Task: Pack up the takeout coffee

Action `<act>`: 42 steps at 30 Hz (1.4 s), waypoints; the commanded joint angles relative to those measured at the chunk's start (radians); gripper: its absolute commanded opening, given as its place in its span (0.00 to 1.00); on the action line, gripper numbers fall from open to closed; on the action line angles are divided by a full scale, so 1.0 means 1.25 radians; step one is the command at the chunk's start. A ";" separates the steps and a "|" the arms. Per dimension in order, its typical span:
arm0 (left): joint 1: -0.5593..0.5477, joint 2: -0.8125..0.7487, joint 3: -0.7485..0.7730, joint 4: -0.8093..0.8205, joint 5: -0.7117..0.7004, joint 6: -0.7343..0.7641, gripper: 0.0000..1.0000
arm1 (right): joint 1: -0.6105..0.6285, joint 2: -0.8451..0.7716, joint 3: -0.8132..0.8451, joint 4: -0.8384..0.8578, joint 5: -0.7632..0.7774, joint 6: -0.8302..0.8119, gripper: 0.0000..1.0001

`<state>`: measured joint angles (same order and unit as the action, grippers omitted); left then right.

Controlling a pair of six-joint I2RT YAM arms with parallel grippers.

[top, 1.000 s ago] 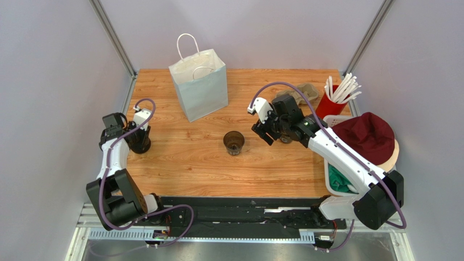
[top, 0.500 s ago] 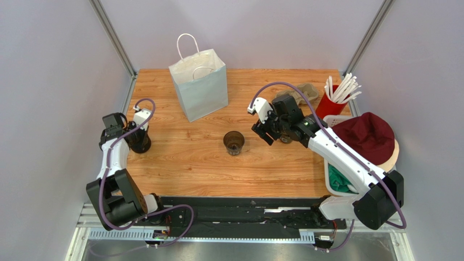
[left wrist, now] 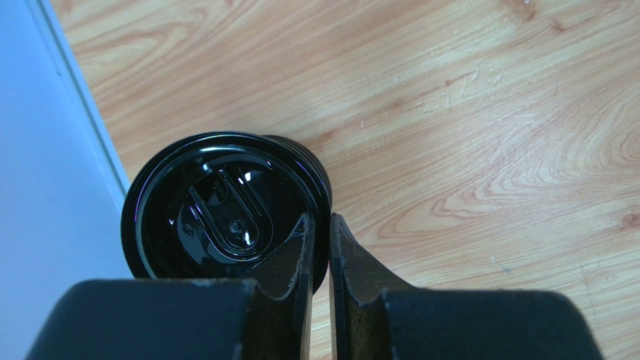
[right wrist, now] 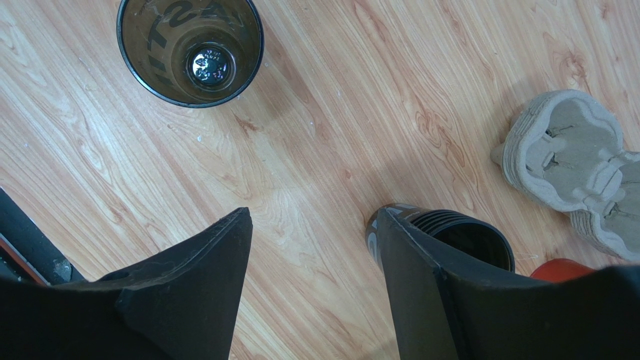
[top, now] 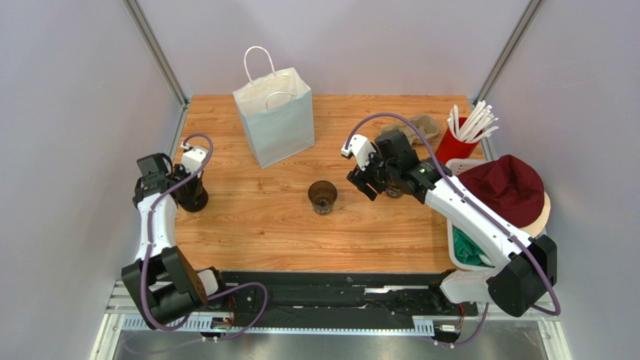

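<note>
Left claw (left wrist: 321,219): fingers almost together, only a thin slit between them, pinched on the rim of the top lid of a stack of black lids. One finger lies over the lid, the other outside the stack. The stack stands upright on the table at the lower left of the wrist view, hard against a pale wall panel (left wrist: 45,187). From above it is at the table's left edge (top: 194,199), mostly covered by the claw.

Right claw (right wrist: 312,217): fingers wide apart, nothing between them, hovering over bare wood. A stack of nested dark cups, open-topped, is half hidden behind one finger. Cannot tell whether the finger touches it. In the overhead view the arm hides it.

Clear brown cup (right wrist: 191,49): upright, upper left of the right wrist view, at table centre from above (top: 322,196). Contents hard to make out.

Pulp cup carrier (right wrist: 563,150): cut off by the right edge. A sliver of the red cup (right wrist: 563,270) shows below it. Overhead, that cup holds white straws (top: 473,120).

Surface: light wood-grain table (top: 263,225), plain grey walls on three sides. White paper bag (top: 278,124) stands open at upper centre. White basket (top: 453,244) off the right edge, with a maroon cloth (top: 507,184) heaped on it.

Left arm is folded up along the left edge, wrist pointing down. Right arm reaches diagonally in from the lower right.
</note>
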<state>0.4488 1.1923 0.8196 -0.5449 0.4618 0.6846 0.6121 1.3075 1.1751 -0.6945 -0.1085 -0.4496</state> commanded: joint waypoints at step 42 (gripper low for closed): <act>-0.399 -0.008 0.690 -0.411 1.042 -0.365 0.00 | 0.058 -0.102 0.330 0.084 -0.322 0.023 0.78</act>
<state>0.0345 1.1713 1.5944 -1.1828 1.4414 0.4541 0.6788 1.1580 1.5108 -0.6441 -0.4488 -0.4393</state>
